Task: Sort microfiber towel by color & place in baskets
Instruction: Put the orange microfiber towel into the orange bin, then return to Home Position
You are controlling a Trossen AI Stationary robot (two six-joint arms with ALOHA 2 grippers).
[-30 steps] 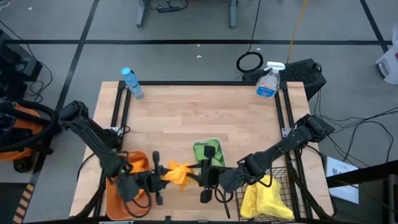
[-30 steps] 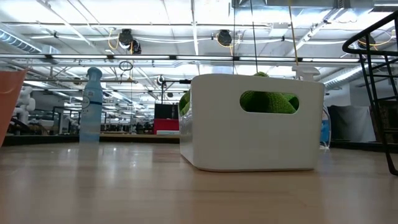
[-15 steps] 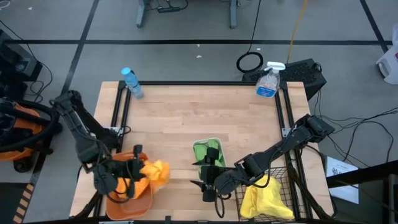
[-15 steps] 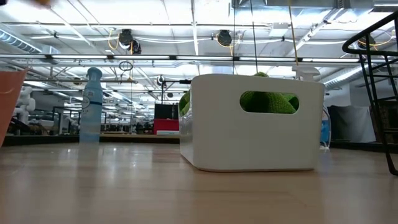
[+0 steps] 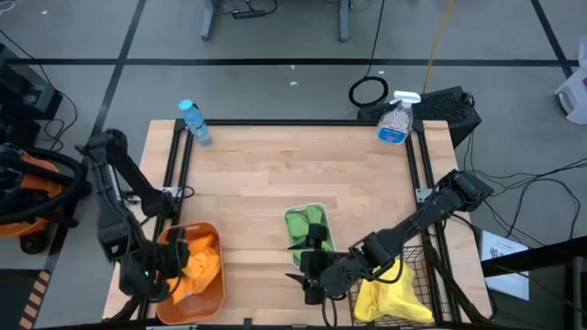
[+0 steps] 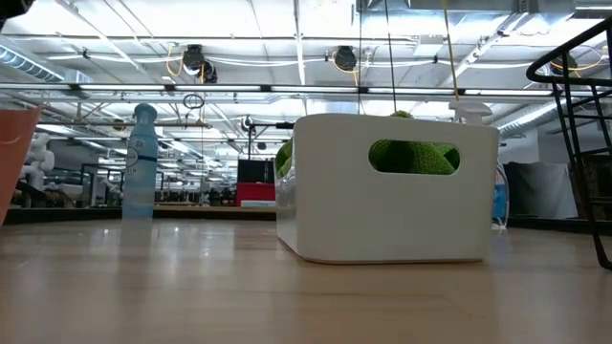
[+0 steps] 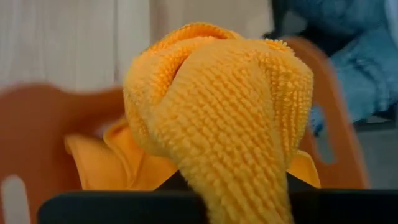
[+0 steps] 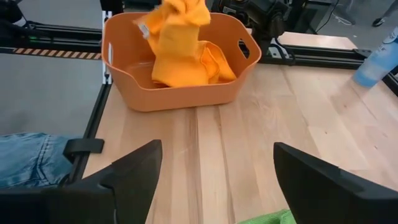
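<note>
An orange microfiber towel (image 5: 200,255) hangs over the orange tub (image 5: 213,295) at the table's near left corner, with my left gripper (image 5: 172,263) shut on it. More orange cloth (image 8: 214,62) lies in that tub. The white bin (image 5: 305,209) near the front centre holds green towels (image 6: 413,156). The black wire basket (image 5: 429,275) at the near right holds a yellow towel (image 5: 390,295). My right gripper (image 5: 307,280) stands open above the table just in front of the white bin, with nothing between its fingers (image 8: 134,168). My left gripper pinches a bunched fold of the orange towel (image 7: 230,149) between its two fingers, slanting down from above. How many layers it has cannot be told. The towel hangs below the gripper, and its lower end (image 8: 166,74) reaches down into the orange tub.
A blue-capped water bottle (image 5: 194,122) stands at the far left corner and a spray bottle (image 5: 395,121) stands at the far right corner. Bare wood (image 5: 303,165) spreads across the middle and far half of the table.
My right gripper has opened and let go of the orange towel, staying in front of the white bin. My left gripper has carried the towel from the front centre toward the table's left edge, tipping downward. The towel now hangs over the orange tub.
</note>
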